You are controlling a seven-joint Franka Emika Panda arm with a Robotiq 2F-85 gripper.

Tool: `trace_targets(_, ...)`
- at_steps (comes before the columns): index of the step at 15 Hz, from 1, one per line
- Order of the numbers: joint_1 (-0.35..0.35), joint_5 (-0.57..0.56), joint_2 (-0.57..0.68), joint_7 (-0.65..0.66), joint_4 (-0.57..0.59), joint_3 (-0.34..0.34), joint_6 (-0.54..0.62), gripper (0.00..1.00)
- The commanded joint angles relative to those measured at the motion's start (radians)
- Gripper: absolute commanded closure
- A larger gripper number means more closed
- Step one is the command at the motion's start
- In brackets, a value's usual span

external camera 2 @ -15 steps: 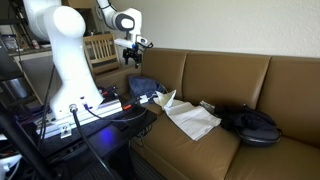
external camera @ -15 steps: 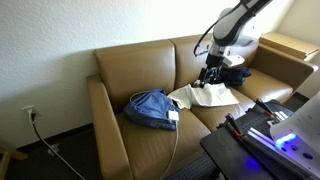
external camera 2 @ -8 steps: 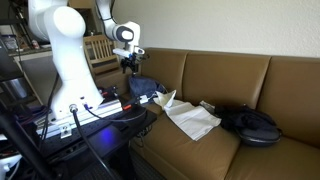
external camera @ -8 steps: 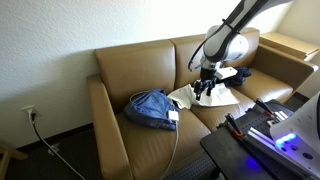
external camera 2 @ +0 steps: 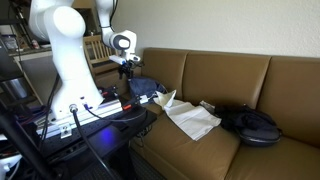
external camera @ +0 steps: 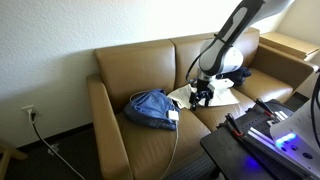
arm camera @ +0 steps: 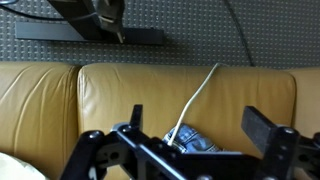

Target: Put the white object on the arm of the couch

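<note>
The white object is a crumpled white cloth (external camera: pixel 213 96) lying on the middle seat of the tan couch; it also shows in an exterior view (external camera 2: pixel 190 116). My gripper (external camera: pixel 203 93) hangs well above the couch, on the blue jeans' side of the cloth. In the wrist view the gripper (arm camera: pixel 200 125) is open and empty, its fingers (arm camera: pixel 268 125) spread over the jeans (arm camera: pixel 195 143) and a white cable (arm camera: pixel 197 98). A sliver of white (arm camera: pixel 14 166) shows at the lower left. The couch arm (external camera: pixel 105 120) is bare.
A black bag-like object (external camera: pixel 235 75) lies on the couch seat beyond the cloth, also seen in an exterior view (external camera 2: pixel 255 125). A black table with lit equipment (external camera: pixel 265 125) stands in front of the couch. A white cable (external camera: pixel 178 135) hangs down from the jeans.
The arm has lowered near the jeans' end of the couch. The gripper has stayed open and empty.
</note>
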Motion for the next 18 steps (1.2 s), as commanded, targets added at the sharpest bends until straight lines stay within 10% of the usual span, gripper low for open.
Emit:
trace_targets(1,-0.026,0.116,0.163,0.122,0.087,0.094,0.113,0.00)
trace_targets(12,0.148,0.234,0.402,0.476,0.260,0.200,0.247,0.00)
trace_targets(18,0.487,0.034,0.482,0.613,0.323,-0.141,0.314,0.00)
